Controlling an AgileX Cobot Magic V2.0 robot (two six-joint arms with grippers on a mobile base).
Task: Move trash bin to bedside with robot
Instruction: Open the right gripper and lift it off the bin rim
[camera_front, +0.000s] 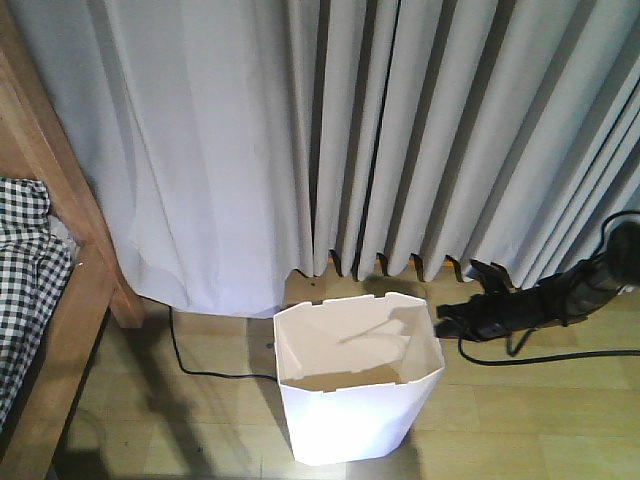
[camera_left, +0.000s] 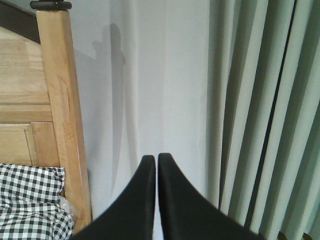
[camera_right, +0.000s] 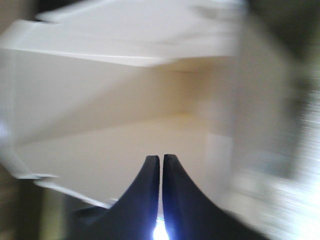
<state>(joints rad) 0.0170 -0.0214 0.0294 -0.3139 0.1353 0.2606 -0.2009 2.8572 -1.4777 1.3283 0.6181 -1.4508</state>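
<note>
The white trash bin (camera_front: 350, 415) stands upright on the wooden floor at the bottom middle, its cream interior empty. The bed stands at the left, with its light wooden frame (camera_front: 70, 330) and black-and-white checked bedding (camera_front: 25, 270); there is a gap of floor between it and the bin. My right gripper (camera_front: 445, 318) is shut and sits just beside the bin's right rim. In the right wrist view it (camera_right: 161, 157) points at the blurred bin (camera_right: 100, 100). My left gripper (camera_left: 156, 157) is shut and empty, facing the curtain beside the bedpost (camera_left: 60, 100) and bedding (camera_left: 30, 205).
Grey pleated curtains (camera_front: 450, 130) and a white curtain (camera_front: 200, 150) hang right behind the bin. A black cable (camera_front: 200, 368) runs on the floor between bed and bin. Another cable (camera_front: 560, 354) trails under my right arm. Wooden floor (camera_front: 530, 420) lies to the right.
</note>
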